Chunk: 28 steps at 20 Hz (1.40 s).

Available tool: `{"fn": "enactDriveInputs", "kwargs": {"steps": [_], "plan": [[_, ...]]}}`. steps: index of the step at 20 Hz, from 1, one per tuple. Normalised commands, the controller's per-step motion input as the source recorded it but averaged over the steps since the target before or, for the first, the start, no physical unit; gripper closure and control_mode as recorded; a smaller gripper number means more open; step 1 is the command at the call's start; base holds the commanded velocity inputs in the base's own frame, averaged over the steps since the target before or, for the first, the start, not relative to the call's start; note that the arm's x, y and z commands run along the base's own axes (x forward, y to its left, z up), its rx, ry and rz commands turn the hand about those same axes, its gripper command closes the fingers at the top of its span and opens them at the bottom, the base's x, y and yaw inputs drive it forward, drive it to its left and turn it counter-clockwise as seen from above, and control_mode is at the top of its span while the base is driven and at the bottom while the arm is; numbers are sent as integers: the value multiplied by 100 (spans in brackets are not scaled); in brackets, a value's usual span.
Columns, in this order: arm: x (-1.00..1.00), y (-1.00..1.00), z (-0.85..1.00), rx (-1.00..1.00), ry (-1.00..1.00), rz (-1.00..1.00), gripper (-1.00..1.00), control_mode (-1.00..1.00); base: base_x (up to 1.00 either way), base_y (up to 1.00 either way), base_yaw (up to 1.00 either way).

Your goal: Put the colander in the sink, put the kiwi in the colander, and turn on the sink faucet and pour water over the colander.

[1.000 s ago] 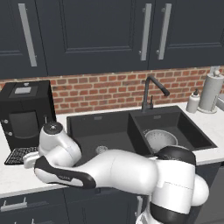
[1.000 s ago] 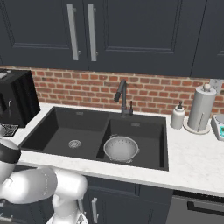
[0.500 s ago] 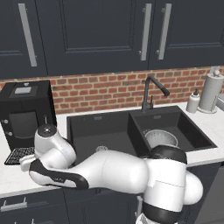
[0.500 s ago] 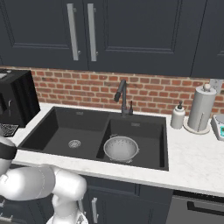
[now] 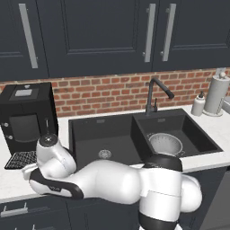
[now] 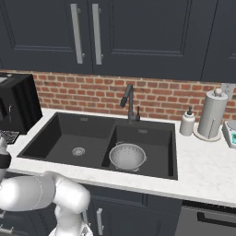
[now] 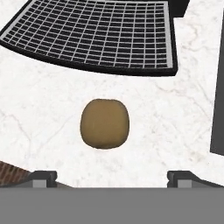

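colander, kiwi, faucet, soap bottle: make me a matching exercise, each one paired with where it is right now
Things:
1. colander
2. kiwi
3. faucet
4. soap bottle

Places:
A. on the white counter, in front of the black wire grille
B. at the back edge of the sink, between the two basins
C. in the right basin of the sink
D. on the counter right of the sink, beside the paper towel roll

Pairs: 1-C, 2-A, 3-B, 4-D

colander (image 5: 165, 144) – in sink (image 5: 90, 130) right basin | kiwi (image 7: 105, 123) – on counter (image 7: 39, 118)
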Motion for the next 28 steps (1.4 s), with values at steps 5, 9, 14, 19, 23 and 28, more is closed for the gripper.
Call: {"fn": "enactDriveInputs", "kwargs": {"steps": [5, 9, 14, 19, 23, 28], "plan": [[29, 0, -35, 0, 0, 0, -100, -100, 0, 0, 0], [33, 8, -33, 0, 0, 0, -100, -100, 0, 0, 0], [22, 28, -21, 0, 1, 0, -100, -100, 0, 0, 0], [15, 47, -5, 0, 4, 0, -100, -100, 0, 0, 0], [7, 29, -8, 0, 5, 0, -100, -100, 0, 0, 0], [0, 12, -11, 0, 6, 0, -100, -100, 0, 0, 0]]}}
